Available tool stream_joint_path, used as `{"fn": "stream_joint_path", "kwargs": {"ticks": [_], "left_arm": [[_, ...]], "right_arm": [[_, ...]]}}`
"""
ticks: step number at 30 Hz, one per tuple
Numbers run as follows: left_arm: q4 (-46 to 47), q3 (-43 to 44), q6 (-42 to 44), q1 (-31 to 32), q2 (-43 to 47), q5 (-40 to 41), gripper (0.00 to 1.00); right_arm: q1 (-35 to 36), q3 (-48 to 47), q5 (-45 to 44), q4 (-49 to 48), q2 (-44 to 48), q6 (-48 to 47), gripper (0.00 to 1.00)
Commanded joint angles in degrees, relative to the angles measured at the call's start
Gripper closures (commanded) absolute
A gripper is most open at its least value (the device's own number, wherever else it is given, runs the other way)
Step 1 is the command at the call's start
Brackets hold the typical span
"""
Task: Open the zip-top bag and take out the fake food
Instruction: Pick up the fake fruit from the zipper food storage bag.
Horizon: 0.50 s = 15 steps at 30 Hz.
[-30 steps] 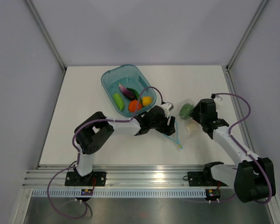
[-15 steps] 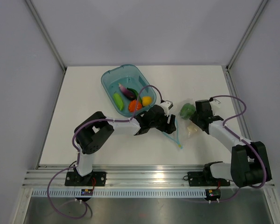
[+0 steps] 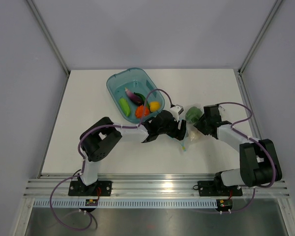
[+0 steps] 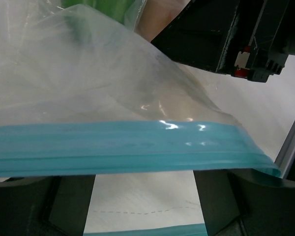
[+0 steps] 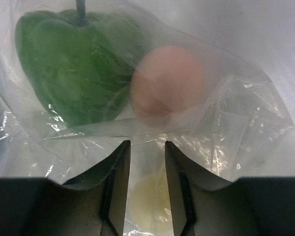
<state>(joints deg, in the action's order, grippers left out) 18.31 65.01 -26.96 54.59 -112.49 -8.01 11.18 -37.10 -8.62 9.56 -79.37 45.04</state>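
The clear zip-top bag (image 3: 191, 133) lies between my two grippers, right of centre. In the left wrist view its teal zip strip (image 4: 128, 147) runs across the tips of my left gripper (image 4: 145, 179), whose jaws stand wide open with bare table between them. A second teal edge (image 4: 137, 230) shows at the bottom. My right gripper (image 5: 146, 145) sits low over the bag, jaws a narrow gap apart astride a pale yellowish piece (image 5: 150, 201) under the film. A green pepper (image 5: 73, 64) and a pinkish round piece (image 5: 167, 88) lie inside the bag, just beyond those fingers.
A translucent teal tub (image 3: 119, 78) stands at the back centre-left and holds several toy foods, among them a yellow lemon (image 3: 155, 105) and a purple eggplant (image 3: 133, 95). The left arm's cable loops over the tub's near corner. Grey walls close the table's back and sides.
My right gripper has swung left onto the bag and its jaws have narrowed. The bag's zip edge has been drawn up and bunched closer to the left gripper, which barely moved.
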Motion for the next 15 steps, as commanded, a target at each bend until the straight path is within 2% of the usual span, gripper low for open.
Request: {"fn": "stream_joint_path", "kwargs": {"ticks": [1,5,8,11,15], "left_arm": [[5.07,0.2,-0.72,-0.1,-1.5,-1.48,0.24],[6.48,0.03,-2.13,-0.1,-2.82,-2.36,0.23],[8.94,-0.94,-2.92,-0.1,-3.09,-3.15,0.23],[9.12,-1.2,-3.36,-0.1,-3.09,-2.37,0.23],[9.9,-2.17,-3.36,-0.18,-2.74,-1.57,0.23]], "right_arm": [[0.16,0.19,8.35,-6.2,-0.96,3.48,0.6],[0.16,0.54,14.5,-8.86,-1.66,4.62,0.61],[0.16,0.45,14.6,-8.95,-1.4,4.1,0.61],[0.16,-0.42,9.88,-5.71,0.79,2.34,0.58],[0.16,0.36,3.37,-1.4,8.16,0.76,0.5]]}}
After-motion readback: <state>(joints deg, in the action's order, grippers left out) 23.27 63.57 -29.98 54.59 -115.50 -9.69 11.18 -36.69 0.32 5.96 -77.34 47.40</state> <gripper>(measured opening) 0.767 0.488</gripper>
